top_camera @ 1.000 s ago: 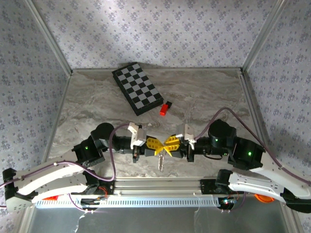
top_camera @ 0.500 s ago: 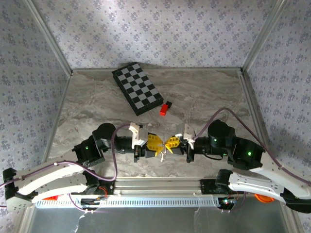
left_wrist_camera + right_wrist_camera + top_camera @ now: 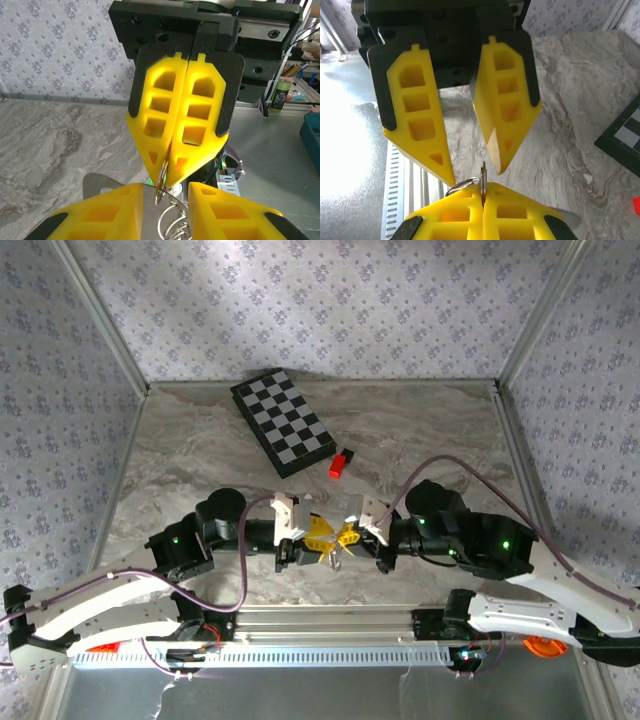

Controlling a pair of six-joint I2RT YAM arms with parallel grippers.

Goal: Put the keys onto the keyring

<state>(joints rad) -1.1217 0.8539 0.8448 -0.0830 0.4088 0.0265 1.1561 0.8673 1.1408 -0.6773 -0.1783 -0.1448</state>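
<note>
1. Left of centre, over the near edge of the desk, the left claw has its fingers parted, tips just beside the keyring;
2. the keyring sits between both claws;
3. the right claw is clamped tight on the keyring.

The thin metal keyring loop is pale silver. The moulded plastic fingers are bright yellow on black backing (both arms alike). The flat checkerboard alternates black and grey squares; the small plastic block is red and black. The stone-look table is veined grey, the papered walls lilac with sprigs.
</note>
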